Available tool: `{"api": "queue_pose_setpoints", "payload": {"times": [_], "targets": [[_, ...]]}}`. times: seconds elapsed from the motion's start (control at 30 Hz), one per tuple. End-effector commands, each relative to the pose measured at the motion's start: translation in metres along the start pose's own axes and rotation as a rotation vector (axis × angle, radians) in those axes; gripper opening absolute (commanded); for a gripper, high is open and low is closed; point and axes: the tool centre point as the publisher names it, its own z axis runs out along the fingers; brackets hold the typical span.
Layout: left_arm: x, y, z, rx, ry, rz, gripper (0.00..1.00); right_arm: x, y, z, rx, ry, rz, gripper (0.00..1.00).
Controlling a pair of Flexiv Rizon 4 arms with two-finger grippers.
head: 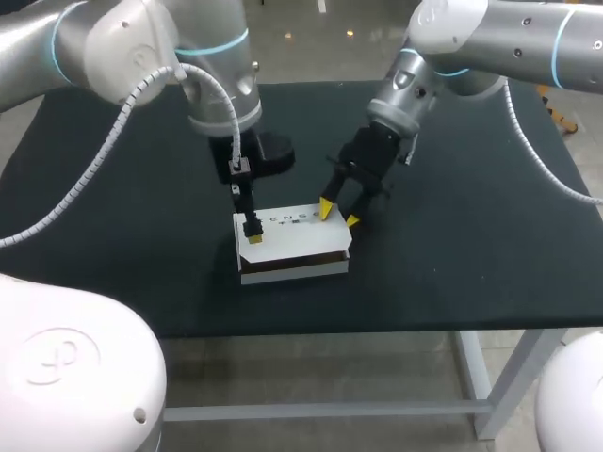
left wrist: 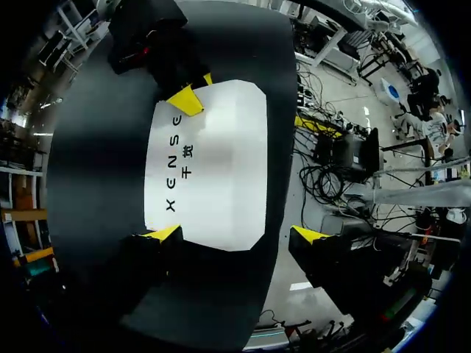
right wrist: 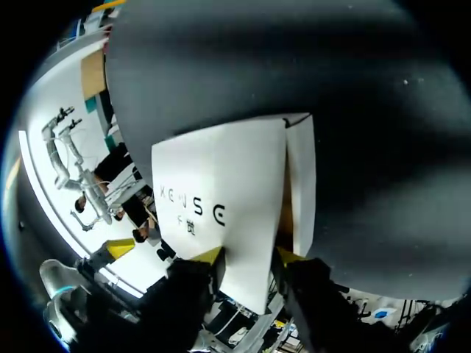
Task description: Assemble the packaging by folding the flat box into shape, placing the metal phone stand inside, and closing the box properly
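**Closing step: lid down but not seated**

The table [head: 452, 264] carries one thing, the white box [head: 292, 247]. It sits near the table's front edge, about midway along, long side parallel to that edge. It's folded into shape. The lid [right wrist: 221, 184] lies flat on top, but a dark gap shows along the front under it, so I'd call it not fully closed. The phone stand isn't visible; I assume it's inside but can't confirm.

My left claw [left wrist: 237, 234] is at the box's left end, spread wide and holding nothing. One tip sits at the lid's left corner, the other hangs off the box on the table's front side.

My right claw [head: 338, 216] is at the right end, at the far corner. It's partly spread and, as far as I can see, grips nothing. One tip is on the lid, the other just off the right edge beside the end flap [right wrist: 300, 184].

To do this well:
- Pin the left end straight down so the box can't slide.
- Use the right claw to press the lid and tuck the end flap inward, not outward.
- Push vertically, since sideways force will skew the thin card.
- Check that the front gap closes.
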Motion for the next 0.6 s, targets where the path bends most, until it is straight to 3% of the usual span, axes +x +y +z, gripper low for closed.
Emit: {"api": "queue_pose_setpoints", "payload": {"times": [0.03, 0.6], "targets": [[0.0051, -0.0036, 0.0105, 0.030, -0.087, 0.009, 1.00, 0.0002, 0.0004, 0.0009, 0.000, 0.000, -0.001, 0.45], [-0.0008, -0.0067, 0.0166, 0.055, -0.077, 0.017, 1.00, 0.0002, 0.0004, 0.0009, 0.000, 0.000, -0.001, 0.45]]}}
